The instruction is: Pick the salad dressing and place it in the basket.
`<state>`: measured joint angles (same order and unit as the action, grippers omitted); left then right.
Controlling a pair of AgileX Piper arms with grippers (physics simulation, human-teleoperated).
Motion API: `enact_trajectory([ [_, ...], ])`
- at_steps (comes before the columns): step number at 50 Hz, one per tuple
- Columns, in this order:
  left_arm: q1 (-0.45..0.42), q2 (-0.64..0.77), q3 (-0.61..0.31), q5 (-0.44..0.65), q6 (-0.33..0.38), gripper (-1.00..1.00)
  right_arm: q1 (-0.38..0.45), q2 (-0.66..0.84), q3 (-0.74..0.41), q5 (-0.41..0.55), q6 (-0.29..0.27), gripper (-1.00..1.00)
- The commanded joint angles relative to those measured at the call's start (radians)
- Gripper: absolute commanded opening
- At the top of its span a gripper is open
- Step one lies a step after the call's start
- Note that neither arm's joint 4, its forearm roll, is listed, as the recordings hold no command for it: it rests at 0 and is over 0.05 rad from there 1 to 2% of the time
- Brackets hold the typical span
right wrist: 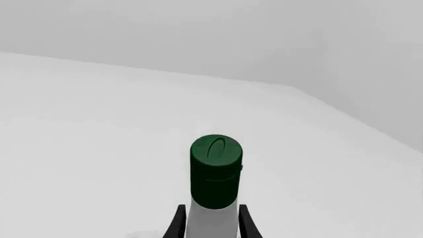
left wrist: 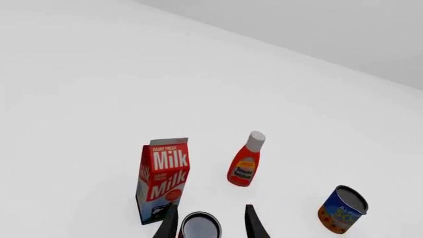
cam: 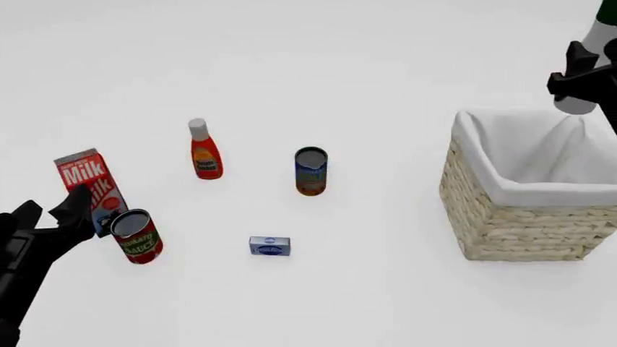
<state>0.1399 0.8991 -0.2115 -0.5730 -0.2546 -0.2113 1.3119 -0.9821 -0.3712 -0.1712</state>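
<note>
My right gripper (cam: 581, 74) is shut on the salad dressing (cam: 600, 32), a white bottle with a dark green cap, and holds it in the air above the far right edge of the basket (cam: 521, 224). In the right wrist view the green cap (right wrist: 215, 166) points up toward the camera, with the white body between the fingers (right wrist: 177, 224). The basket is tan wicker with a white cloth lining, and what shows of its inside holds nothing. My left gripper (cam: 50, 210) is open and empty at the near left, by the milk carton.
A red milk carton (cam: 89, 184), a red tomato sauce can (cam: 136, 236), a red ketchup bottle with a white cap (cam: 204, 150), a blue and orange can (cam: 311, 171) and a small blue box (cam: 270, 246) stand left of the basket. The tomato sauce can shows between my left fingers (left wrist: 199, 225).
</note>
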Motion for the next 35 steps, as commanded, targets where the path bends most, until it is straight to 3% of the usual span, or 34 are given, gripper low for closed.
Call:
enact_trajectory([
  [1,0.007,0.007,-0.007,0.007,-0.052,1.0,-0.012,0.057,-0.008,-0.012,0.019,-1.0],
  [18,0.004,0.018,-0.009,-0.002,-0.05,1.0,-0.034,0.087,0.003,-0.016,0.003,-1.0],
  [35,0.002,0.036,-0.02,-0.009,-0.049,1.0,-0.028,0.024,0.067,0.029,-0.01,-1.0],
])
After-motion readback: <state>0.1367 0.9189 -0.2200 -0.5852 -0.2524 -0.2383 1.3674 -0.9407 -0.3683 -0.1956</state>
